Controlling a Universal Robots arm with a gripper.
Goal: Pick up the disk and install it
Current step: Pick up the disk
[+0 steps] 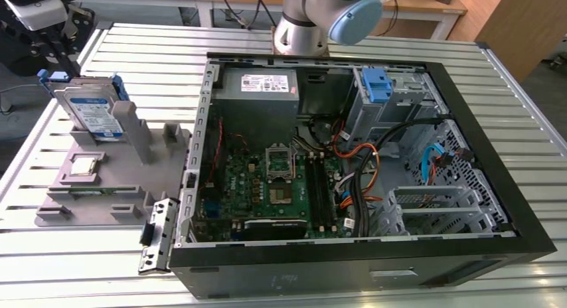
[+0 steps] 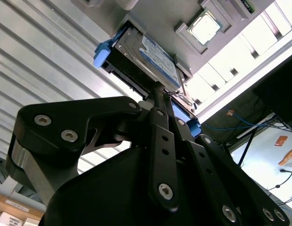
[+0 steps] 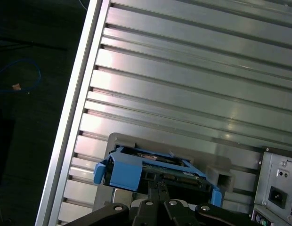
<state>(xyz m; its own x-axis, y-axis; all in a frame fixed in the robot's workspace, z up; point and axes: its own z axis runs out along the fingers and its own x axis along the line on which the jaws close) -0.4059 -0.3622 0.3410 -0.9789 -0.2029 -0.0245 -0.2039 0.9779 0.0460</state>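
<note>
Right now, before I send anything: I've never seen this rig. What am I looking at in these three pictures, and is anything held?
The machine is a single robot arm with a gripper at its end. The exterior view comes from a camera off the arm, looking down on a slatted metal table. On the table lies an open computer case, and toward the exterior view's left stands a grey holder. The disk, a silver drive in a blue bracket, stands upright in that holder, and a small square processor chip lies in it too. Both wrist views come from cameras riding on the arm. The dark links in them are the gripper's own parts, and its tip is right at the disk's edge. I cannot tell whether it has gripped the disk, which sits in the holder, not in the case.
</note>
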